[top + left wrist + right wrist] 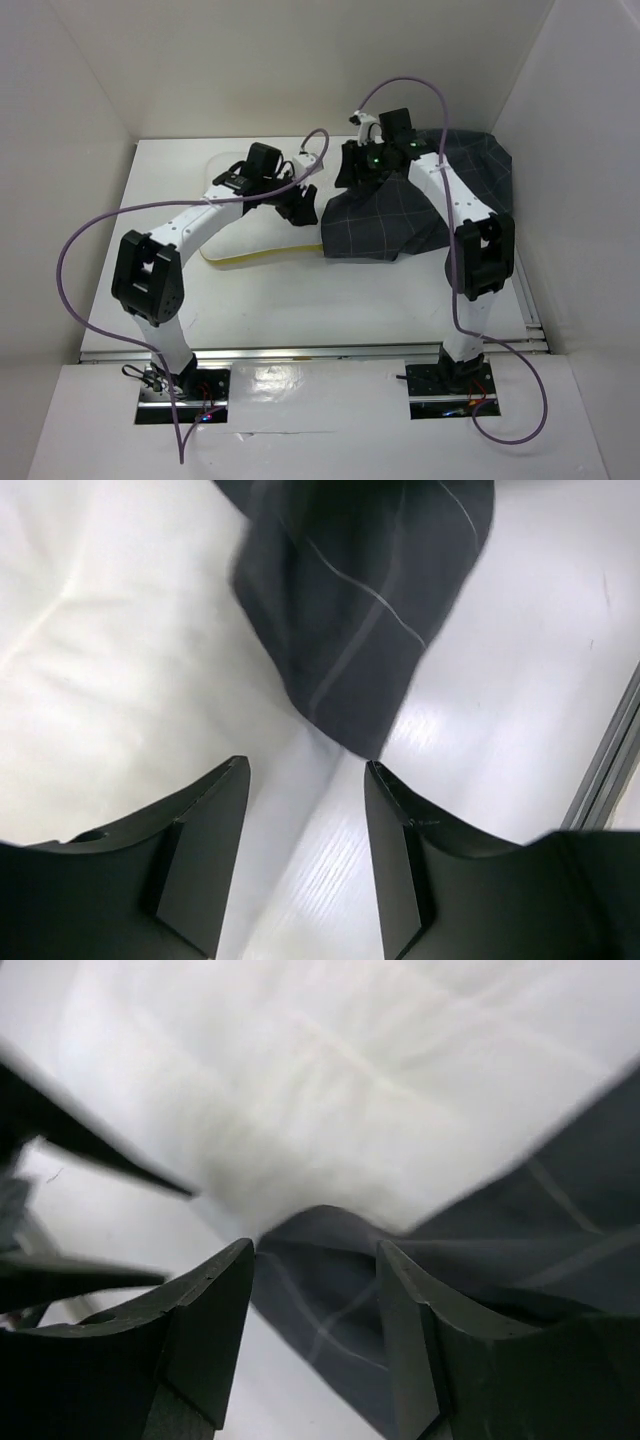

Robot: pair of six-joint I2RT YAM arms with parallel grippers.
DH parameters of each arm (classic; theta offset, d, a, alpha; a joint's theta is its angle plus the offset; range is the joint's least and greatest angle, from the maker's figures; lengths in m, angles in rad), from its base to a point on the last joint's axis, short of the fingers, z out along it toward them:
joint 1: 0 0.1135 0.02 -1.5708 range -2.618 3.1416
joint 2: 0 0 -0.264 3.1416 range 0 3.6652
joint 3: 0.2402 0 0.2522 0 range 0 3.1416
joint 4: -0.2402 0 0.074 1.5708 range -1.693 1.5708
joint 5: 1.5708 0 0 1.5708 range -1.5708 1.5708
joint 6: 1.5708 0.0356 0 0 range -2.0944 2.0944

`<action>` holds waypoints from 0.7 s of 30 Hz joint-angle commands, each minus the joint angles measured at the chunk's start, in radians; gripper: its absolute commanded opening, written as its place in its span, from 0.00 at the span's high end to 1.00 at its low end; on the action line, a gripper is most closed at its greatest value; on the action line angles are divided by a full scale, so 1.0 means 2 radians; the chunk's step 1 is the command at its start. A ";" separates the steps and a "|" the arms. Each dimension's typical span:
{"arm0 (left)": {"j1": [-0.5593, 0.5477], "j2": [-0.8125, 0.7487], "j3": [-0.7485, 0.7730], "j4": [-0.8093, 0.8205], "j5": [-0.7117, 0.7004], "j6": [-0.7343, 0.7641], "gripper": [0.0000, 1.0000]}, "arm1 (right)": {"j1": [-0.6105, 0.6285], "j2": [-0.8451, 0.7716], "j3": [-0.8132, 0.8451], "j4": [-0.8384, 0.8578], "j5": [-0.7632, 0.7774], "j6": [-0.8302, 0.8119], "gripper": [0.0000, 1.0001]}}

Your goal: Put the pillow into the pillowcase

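Both the left hand (305,765) and right hand (315,1250) gape empty where the limp pillowcase (385,220) edge lies against the pillow (260,232) mid-desk (300,300), so closing could pinch both cloth layers together, sealing its mouth.

Plain white pillow (255,235) with a thin yellow strip along one edge. Dark charcoal-grey pillowcase (385,220) crossed by fine pale lines in a wide windowpane grid. Both the left gripper (305,768) and right gripper (315,1250) are matte black. Just beyond the left jaws hangs a charcoal fold with pale lines, with glossy white table (520,680) to its right and white pillow to its left. Between the right jaws is charcoal cloth with faint grid lines, and white pillow lies beyond them. The arms (190,225) are white with black joints, and the cables (75,240) are purple.
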 commanded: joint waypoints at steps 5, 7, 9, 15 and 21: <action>-0.007 -0.105 -0.047 -0.015 -0.036 0.118 0.34 | -0.019 0.031 0.039 0.077 0.071 0.003 0.45; -0.007 -0.110 -0.047 -0.005 -0.073 0.124 0.27 | -0.019 0.054 0.063 0.091 0.084 0.003 0.45; -0.007 -0.110 -0.040 -0.005 -0.089 0.124 0.27 | -0.019 0.088 0.079 0.112 0.096 0.008 0.45; -0.002 -0.099 -0.014 0.000 -0.130 0.115 0.27 | -0.019 0.156 0.123 0.159 0.147 -0.001 0.45; -0.002 -0.099 -0.019 0.005 -0.144 0.111 0.27 | -0.019 0.184 0.116 0.211 0.180 -0.027 0.47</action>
